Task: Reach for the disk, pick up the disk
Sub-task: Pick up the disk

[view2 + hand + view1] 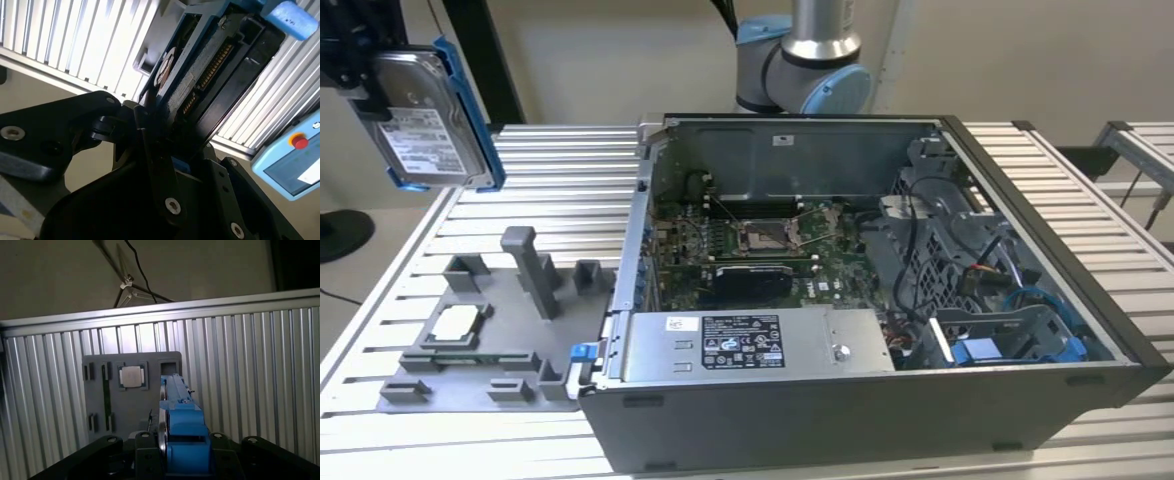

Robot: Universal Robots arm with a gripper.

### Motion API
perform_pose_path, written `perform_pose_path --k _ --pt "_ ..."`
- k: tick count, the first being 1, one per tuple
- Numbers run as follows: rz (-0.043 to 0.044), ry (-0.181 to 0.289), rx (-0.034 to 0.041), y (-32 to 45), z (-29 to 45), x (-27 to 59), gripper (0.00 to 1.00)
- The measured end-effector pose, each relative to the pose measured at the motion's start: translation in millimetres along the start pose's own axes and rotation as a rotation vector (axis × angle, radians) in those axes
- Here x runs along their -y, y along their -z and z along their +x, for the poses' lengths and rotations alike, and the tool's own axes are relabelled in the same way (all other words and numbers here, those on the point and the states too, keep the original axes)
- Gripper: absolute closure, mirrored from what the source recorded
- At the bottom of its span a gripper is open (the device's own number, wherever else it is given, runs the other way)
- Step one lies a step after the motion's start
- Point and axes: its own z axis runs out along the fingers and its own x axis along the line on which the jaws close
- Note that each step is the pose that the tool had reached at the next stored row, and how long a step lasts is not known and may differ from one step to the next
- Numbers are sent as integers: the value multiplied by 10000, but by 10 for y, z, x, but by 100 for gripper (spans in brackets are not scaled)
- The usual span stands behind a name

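High at the exterior view's far left, disk: the disk (430, 112) hangs in the air on edge, label face outward and blue rails along its long sides, well above the desk (547, 180). The pick-up reads as done, since nothing beneath touches it.
Jaws: closed narrow onto the disk, pinching it across its thin dimension at its upper end. In the first wrist view a black finger (148, 460) lies against each flat face with the blue rail between them. That hold likely suits the flat faces, which give broad contact, and it leaves the rest of the body hanging free.
Below the disk, fixture: a grey tray (514, 335) of pockets and posts lies on the desk. The first wrist view looks past the disk's edge onto it, and the two are apart.
Chip: a small square silver chip (454, 325) sits in its own pocket of the tray, untouched; it is not the thing being handled.
Centre, computer case: an open case (827, 430) lies on its side just beside the tray, its board (761, 240) exposed. A long grey box with a sticker (747, 345) runs along the near wall.
Behind the case: the arm's base (807, 55) rises.
Right end of the case: blue clips and cables (1014, 345) crowd the bay, well apart from the disk.
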Motion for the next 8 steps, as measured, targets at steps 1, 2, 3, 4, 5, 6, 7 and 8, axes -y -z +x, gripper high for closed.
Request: perform_pose_path --k 1,2,3,4,5,6,7,8 --pt "-1 0 -1 17 0 0 100" --pt "-2 0 -1 33 0 1 100" --pt "-1 0 -1 47 0 0 100" --pt "0 0 0 60 0 0 100" --pt "-1 0 -1 73 0 0 100" --pt "-1 0 -1 86 0 1 100" --pt "-2 0 -1 99 0 1 100" --pt "-1 0 -1 112 0 1 100"
